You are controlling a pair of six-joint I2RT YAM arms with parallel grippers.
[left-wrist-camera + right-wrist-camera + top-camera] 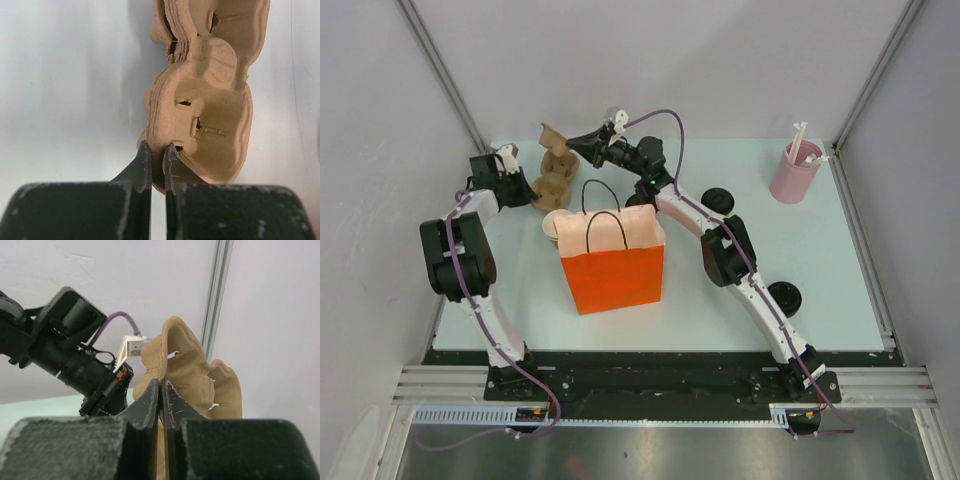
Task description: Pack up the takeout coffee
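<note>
A stack of brown moulded-pulp cup trays (pixel 556 183) stands at the back left, also in the left wrist view (pixel 210 115). My left gripper (pixel 527 181) (pixel 157 150) is shut on the stack's near rim. My right gripper (pixel 582 150) (pixel 161 385) is shut on the edge of one tray (pixel 554 136) (pixel 185 365), held tilted above the stack. A pale open cup (pixel 552 225) without a lid peeks out behind the orange bag's left side. Three black lids (pixel 718 198) (pixel 785 297) lie apart on the table. I cannot make out a second cup.
The orange paper bag (pixel 613 270) stands upright and open in the middle, handles up. A pink cylinder with white straws (pixel 795 172) stands at the back right. Grey walls and metal posts close in the table.
</note>
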